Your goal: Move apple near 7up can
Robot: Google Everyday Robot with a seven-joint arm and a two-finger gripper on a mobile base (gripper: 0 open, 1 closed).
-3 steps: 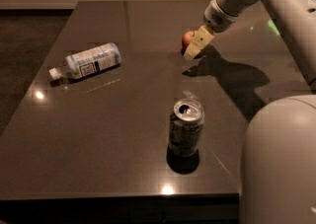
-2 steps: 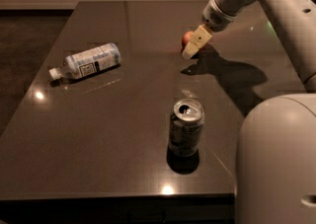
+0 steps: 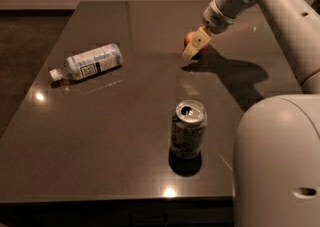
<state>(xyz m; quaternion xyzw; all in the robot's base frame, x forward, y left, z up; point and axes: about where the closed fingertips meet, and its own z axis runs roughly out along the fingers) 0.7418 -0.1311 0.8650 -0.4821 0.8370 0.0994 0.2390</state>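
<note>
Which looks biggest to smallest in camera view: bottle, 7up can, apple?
1. bottle and 7up can: similar; can sits nearer, so unranked.
2. apple, smallest, partly hidden behind the gripper at the far right.

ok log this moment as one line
gripper: at apple, far right | apple: not yet near 7up can | 7up can: upright, front centre | bottle: lying, left

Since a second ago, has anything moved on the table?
Nothing visibly moved. The gripper is still down at the apple, towards the table's far right, overlapping it in view. The apple, the 7up can and the lying plastic bottle sit where they were.
</note>
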